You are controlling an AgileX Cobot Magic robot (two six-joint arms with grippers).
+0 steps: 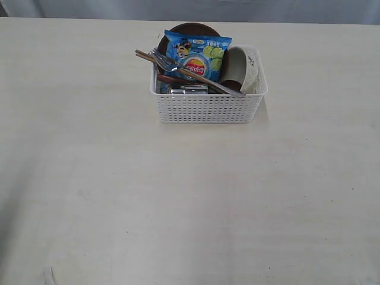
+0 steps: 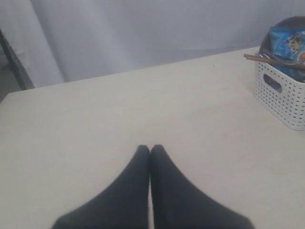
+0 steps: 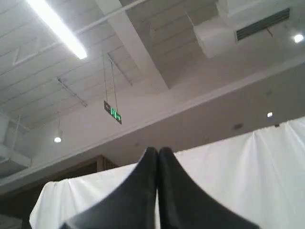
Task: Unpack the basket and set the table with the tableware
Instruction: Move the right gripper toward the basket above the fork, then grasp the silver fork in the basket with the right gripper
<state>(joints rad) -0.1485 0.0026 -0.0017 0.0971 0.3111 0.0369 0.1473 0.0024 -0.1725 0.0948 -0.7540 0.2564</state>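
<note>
White perforated rectangular basket [image 1: 208, 108]

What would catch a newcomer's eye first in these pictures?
A white basket on the pale table, stuffed with a bright blue chip bag, fork, brown plate and pale bowl. The left claw hovers shut over the table; the right claw, shut, points at the ceiling.

Broad pale beige table [image 1: 119, 196], bearing only a packed white perforated basket [image 1: 208, 108] toward its far edge.
</note>
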